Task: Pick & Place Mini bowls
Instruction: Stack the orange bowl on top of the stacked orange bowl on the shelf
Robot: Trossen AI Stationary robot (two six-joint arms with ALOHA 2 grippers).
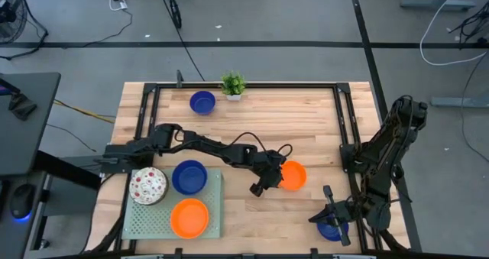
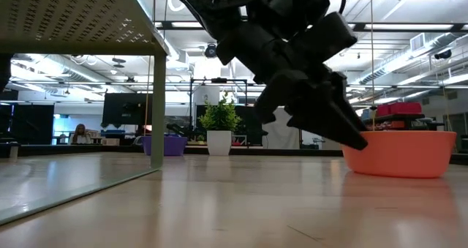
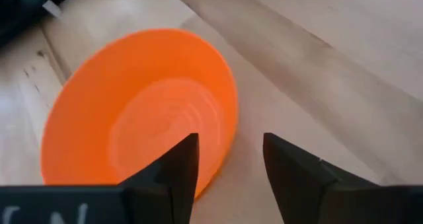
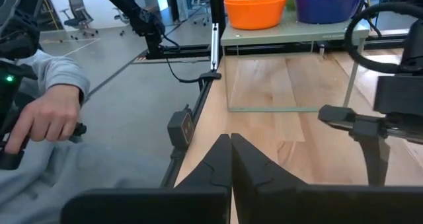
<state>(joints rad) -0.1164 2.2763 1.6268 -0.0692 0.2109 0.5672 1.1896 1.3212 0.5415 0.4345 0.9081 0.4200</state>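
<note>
Reaching across the middle of the wooden table (image 1: 306, 114), the left end effector (image 1: 263, 184) sits with its two dark fingers (image 3: 177, 168) spread apart and released, one on each side of the near rim of an orange mini bowl (image 1: 293, 175), which rests flat on the table right of centre. From the low view the fingers slant down to the bowl's edge, though whether they touch the rim is hard to tell. On the pale green perforated tray (image 1: 216, 213) at the front left stand a white cake-like thing with red speckles (image 1: 148, 186), a stack of dark blue bowls (image 1: 189, 176) and a stack of orange ones (image 1: 189, 217). Another dark blue bowl (image 1: 202, 101) sits near the far edge beside a small potted plant (image 1: 233, 84), and one more blue bowl (image 1: 333, 229) lies under the right arm at the front right. The right end effector (image 1: 330, 213) waits there, clenched shut and empty. With the jaws straddling the rim, the step in hand appears to be either seizing or letting go of this bowl; doing it well likely means keeping the fingers centred over the thin wall and moving straight up, so the light bowl neither tips nor slides
</note>
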